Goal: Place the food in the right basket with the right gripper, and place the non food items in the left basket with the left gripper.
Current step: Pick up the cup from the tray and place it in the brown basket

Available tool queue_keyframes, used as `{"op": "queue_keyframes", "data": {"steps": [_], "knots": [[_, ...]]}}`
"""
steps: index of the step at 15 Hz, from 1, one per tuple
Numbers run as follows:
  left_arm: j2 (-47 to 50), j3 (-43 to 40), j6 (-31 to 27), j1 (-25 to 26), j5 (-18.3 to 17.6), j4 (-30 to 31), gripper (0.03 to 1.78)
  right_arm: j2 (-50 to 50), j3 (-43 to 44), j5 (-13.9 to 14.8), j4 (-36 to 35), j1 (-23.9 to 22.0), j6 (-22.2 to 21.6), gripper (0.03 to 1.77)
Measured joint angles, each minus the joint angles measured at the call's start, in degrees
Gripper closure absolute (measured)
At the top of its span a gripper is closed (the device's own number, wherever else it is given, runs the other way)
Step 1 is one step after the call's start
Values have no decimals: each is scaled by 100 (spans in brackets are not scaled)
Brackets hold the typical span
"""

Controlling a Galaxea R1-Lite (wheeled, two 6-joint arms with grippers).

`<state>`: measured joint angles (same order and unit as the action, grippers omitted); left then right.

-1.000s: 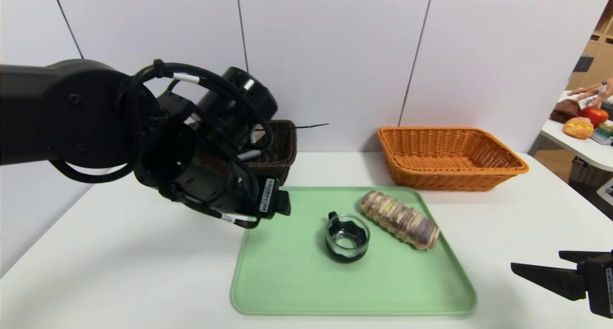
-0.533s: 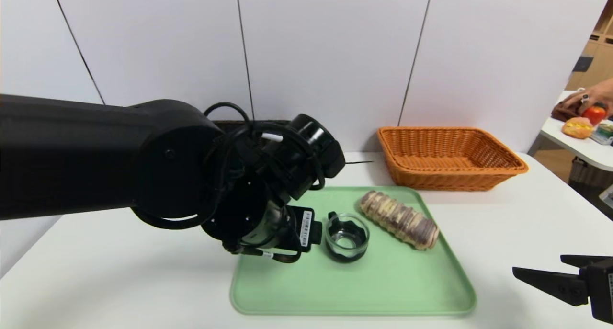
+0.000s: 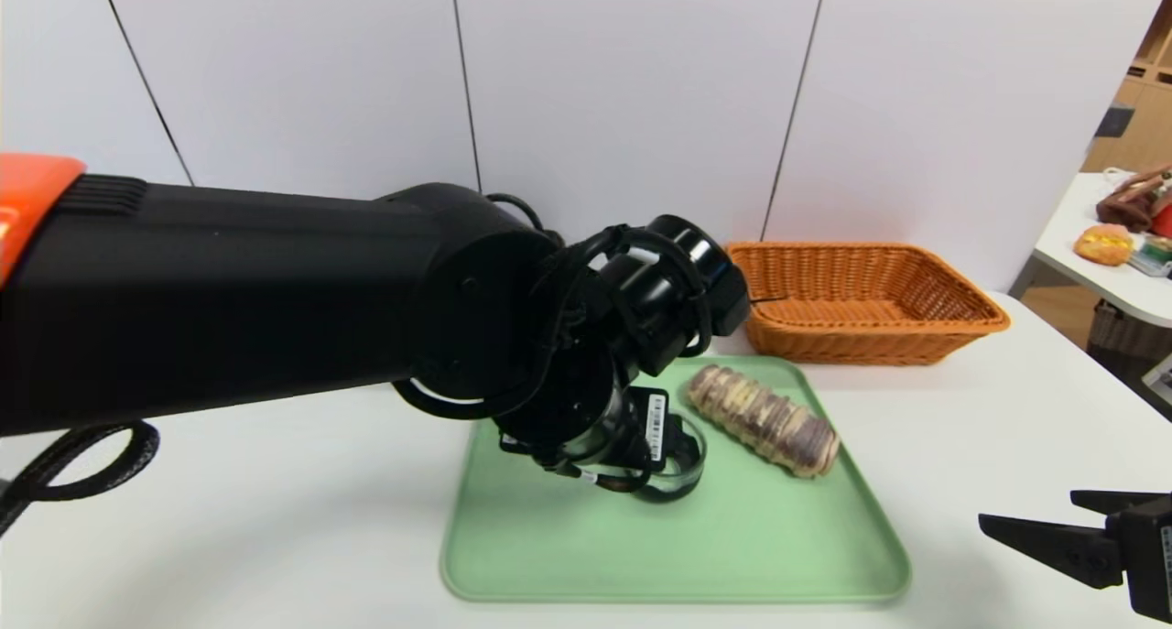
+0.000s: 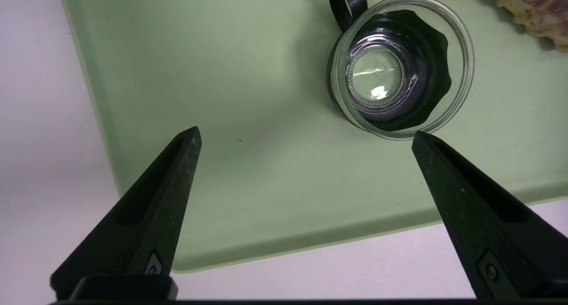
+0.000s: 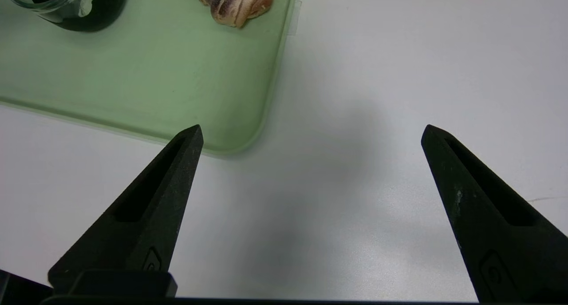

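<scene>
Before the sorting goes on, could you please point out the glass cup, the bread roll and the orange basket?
glass cup (image 4: 376,76), left wrist view, its clear bottom
bread roll (image 3: 765,420), head view, its middle
orange wicker basket (image 3: 851,343), head view, its front wall

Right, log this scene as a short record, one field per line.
left gripper: open, over the tray, holding nothing
right gripper: open, parked beyond the tray's near right corner, holding nothing
glass cup: upright on the tray
bread roll: on the tray, right of the cup
tray: green, on the table
orange basket: behind the tray, right side
</scene>
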<state>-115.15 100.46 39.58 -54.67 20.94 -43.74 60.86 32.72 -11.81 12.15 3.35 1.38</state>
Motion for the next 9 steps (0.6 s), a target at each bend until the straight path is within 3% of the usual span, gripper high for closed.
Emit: {"op": "queue_keyframes", "data": {"steps": [5,9], "knots": [[-734,1128,656,-23,-2,-1036,12,-16,-59,2,-26,-7,0,10],[-1037,1274,727,-6,9,-937,12,-28,-117,-1,-30,-7,0,10]]}}
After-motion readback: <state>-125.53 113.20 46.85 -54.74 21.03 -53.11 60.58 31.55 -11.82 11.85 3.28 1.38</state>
